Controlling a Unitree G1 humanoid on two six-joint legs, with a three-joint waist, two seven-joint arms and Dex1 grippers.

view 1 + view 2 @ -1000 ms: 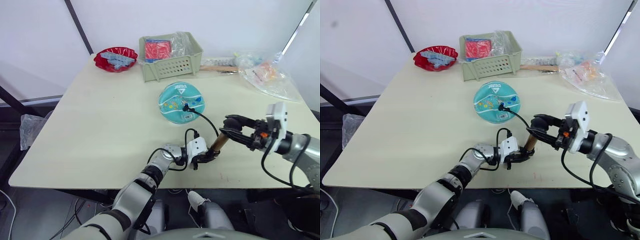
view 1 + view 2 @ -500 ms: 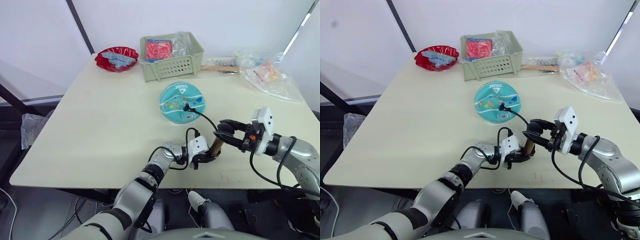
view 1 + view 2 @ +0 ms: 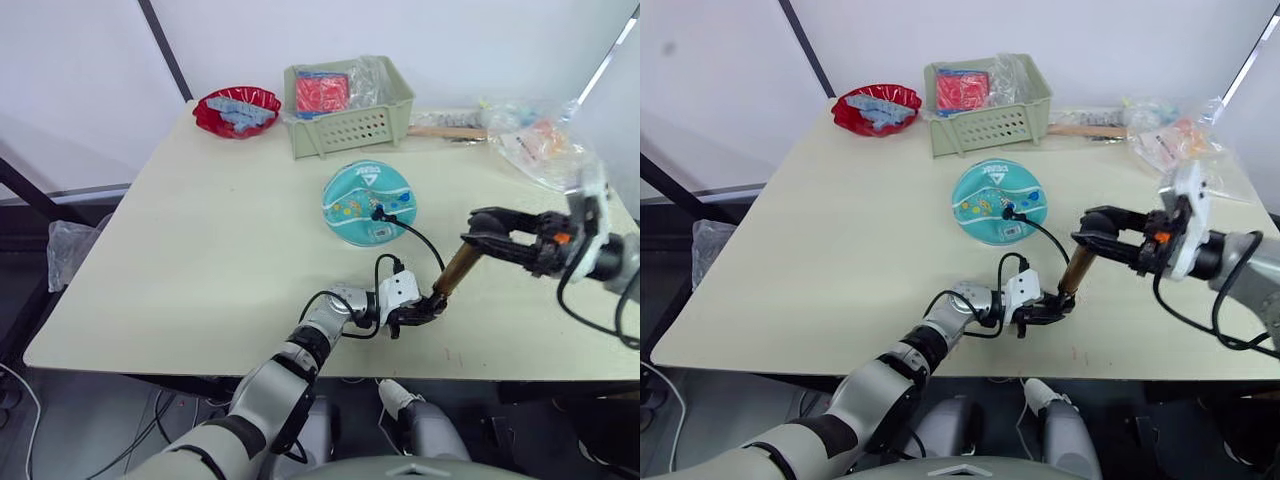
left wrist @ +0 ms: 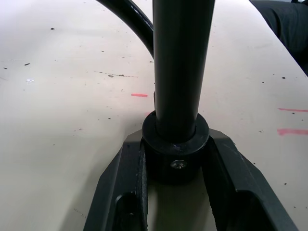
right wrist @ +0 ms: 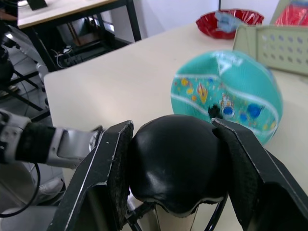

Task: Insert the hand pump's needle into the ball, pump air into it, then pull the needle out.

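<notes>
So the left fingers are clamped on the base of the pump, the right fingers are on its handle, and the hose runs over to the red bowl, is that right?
Not quite. The hose runs to the ball, not the red bowl, as the right eye view shows. The rest holds: the left fingers clamp the pump at its base, and the right fingers grip its handle.

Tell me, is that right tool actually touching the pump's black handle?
Touching. In the right wrist view, the right tool has both fingers pressed against the hand pump's rounded black handle, no gap showing.

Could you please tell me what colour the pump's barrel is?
The hand pump has a gold-bronze barrel, best seen in the left eye view.
</notes>
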